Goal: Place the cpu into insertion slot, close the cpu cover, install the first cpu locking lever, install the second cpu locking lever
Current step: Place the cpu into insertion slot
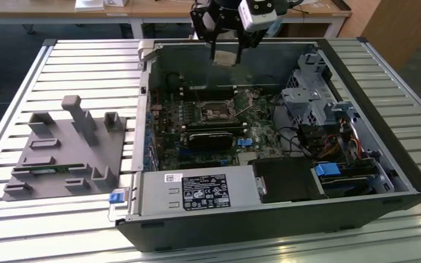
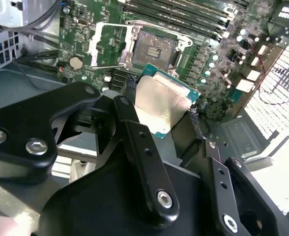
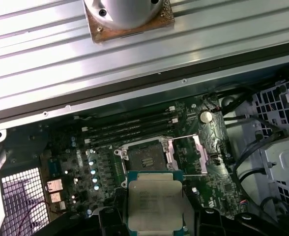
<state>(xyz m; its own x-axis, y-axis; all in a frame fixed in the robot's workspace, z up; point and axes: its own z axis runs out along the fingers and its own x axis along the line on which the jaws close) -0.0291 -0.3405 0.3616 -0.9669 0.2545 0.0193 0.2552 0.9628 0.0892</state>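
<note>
Two black fingers [image 2: 130, 120] are closed on the cpu [image 2: 161, 103], one against each of two opposite edges, so the chip spans the gap between them. In both wrist views we see its dull silver face turned towards the cameras, with a thin green border showing round it [image 3: 155, 204].

In the exterior view the fingers [image 1: 212, 38] hang over the far part of an open computer case [image 1: 269, 219]. The cpu [image 1: 225, 56] sits at their tips, well apart from the green circuit board [image 1: 195, 148] below.

Beyond the fingertips lies the insertion slot [image 3: 145, 157], a square socket with a dark centre and a silver rim. Its centre is exposed, and the cpu is not touching it. We also find the slot in the second wrist view [image 2: 154, 49], just past the chip's far edge, and in the exterior view [image 1: 216, 113] beneath the fingers.

The cpu cover [image 3: 201, 156] is swung open, and its frame and square window lie just beside the slot on the board. We cannot tell how the locking levers stand. Long black memory slots [image 3: 130, 130] run along the slot's other side.

The case rests on a slatted metal worktop [image 1: 86, 66]. A grey fixture [image 1: 68, 148] stands on that worktop, well away from the fingers, towards the exterior view's left.
</note>
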